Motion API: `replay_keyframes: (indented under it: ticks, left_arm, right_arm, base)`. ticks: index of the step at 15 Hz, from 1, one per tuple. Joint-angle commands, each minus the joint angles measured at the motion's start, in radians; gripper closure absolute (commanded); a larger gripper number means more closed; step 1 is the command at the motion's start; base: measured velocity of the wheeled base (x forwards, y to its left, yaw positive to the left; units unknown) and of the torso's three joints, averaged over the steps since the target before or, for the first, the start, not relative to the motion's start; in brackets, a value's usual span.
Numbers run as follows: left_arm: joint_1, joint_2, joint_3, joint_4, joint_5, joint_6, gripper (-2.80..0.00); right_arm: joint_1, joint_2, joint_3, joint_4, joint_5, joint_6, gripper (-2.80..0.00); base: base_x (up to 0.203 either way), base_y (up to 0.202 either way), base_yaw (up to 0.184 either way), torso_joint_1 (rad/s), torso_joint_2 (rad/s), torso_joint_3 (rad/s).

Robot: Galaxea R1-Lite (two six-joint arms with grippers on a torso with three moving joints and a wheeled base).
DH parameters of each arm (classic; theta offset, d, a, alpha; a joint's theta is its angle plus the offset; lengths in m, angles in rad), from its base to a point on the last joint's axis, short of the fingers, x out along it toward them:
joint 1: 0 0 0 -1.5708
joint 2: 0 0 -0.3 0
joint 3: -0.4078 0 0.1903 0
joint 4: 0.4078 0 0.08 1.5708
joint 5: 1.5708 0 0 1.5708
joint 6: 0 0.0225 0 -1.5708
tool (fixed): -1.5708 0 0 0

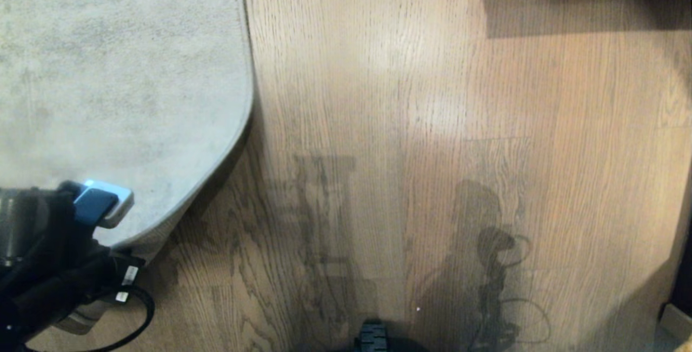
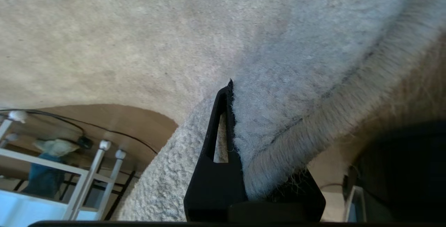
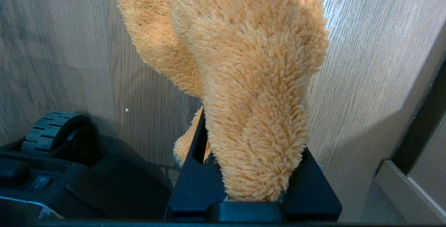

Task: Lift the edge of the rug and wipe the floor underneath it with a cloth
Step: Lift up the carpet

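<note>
- left gripper point(image 2: 240, 143) pinching the rug edge point(image 2: 278, 143), near left of the scene, corner raised off the floor point(image 1: 411, 125), shadow under it
- tan backing point(image 2: 163, 178) shows under the raised fold
- right gripper point(image 3: 252, 185) clamped on the cloth point(image 3: 251, 80), fluffy mustard rag hanging over the floor beside the robot base point(image 3: 52, 171)
- no containers seen

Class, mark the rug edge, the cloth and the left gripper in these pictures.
rug edge point(image 1: 238, 141), head view, on its raised curved border.
cloth point(image 3: 258, 80), right wrist view, on its fluffy middle.
left gripper point(image 2: 231, 122), left wrist view, between its fingertips.
</note>
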Motion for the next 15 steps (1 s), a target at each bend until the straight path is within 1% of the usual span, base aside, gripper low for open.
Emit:
replay_keyframes:
  ticks: [1,3,4,6,8,10,11,13,14,15]
  left_arm:
    - [0.031,-0.026,-0.033,0.067,-0.039,0.003,0.00]
    - [0.072,-0.041,-0.072,0.157,-0.103,0.003,0.00]
    - [0.084,-0.052,-0.087,0.195,-0.119,0.005,0.00]
    - [0.099,-0.053,-0.101,0.218,-0.125,0.005,0.00]
    - [0.111,-0.051,-0.104,0.238,-0.139,0.023,0.00]
    - [0.150,-0.054,-0.130,0.297,-0.214,0.063,0.00]
    - [0.182,-0.054,-0.142,0.313,-0.264,0.091,0.00]
    - [0.235,-0.052,-0.155,0.333,-0.352,0.170,0.00]
    - [0.245,-0.051,-0.154,0.335,-0.374,0.195,0.00]
    - [0.244,-0.051,-0.154,0.335,-0.389,0.200,0.00]
  right_arm:
    - [0.000,0.001,0.000,0.001,0.001,0.000,0.00]
    - [0.000,0.001,0.000,0.000,0.001,0.000,0.00]
    - [0.000,0.001,0.000,0.000,0.001,-0.002,0.00]
    - [0.000,0.001,0.000,0.000,0.001,0.000,0.00]
    - [0.000,0.001,0.000,0.000,0.001,-0.001,0.00]
    - [0.000,0.001,0.000,0.000,0.001,0.000,0.00]
    - [0.000,0.001,0.000,0.000,0.001,0.000,0.00]
    - [0.000,0.001,0.000,0.000,0.001,0.000,0.00]
    - [0.000,0.001,0.000,0.000,0.001,0.000,0.00]
    - [0.000,0.001,0.000,0.000,0.001,0.000,0.00]
  base:
    - [0.000,0.000,0.000,0.000,0.00,0.000]
    - [0.000,0.000,0.000,0.000,0.00,0.000]
    - [0.000,0.000,0.000,0.000,0.00,0.000]
    - [0.000,0.000,0.000,0.000,0.00,0.000]
    - [0.000,0.000,0.000,0.000,0.00,0.000]
    - [0.000,0.000,0.000,0.000,0.00,0.000]
    - [0.000,0.000,0.000,0.000,0.00,0.000]
    - [0.000,0.000,0.000,0.000,0.00,0.000]
    - [0.000,0.000,0.000,0.000,0.00,0.000]
    - [0.000,0.000,0.000,0.000,0.00,0.000]
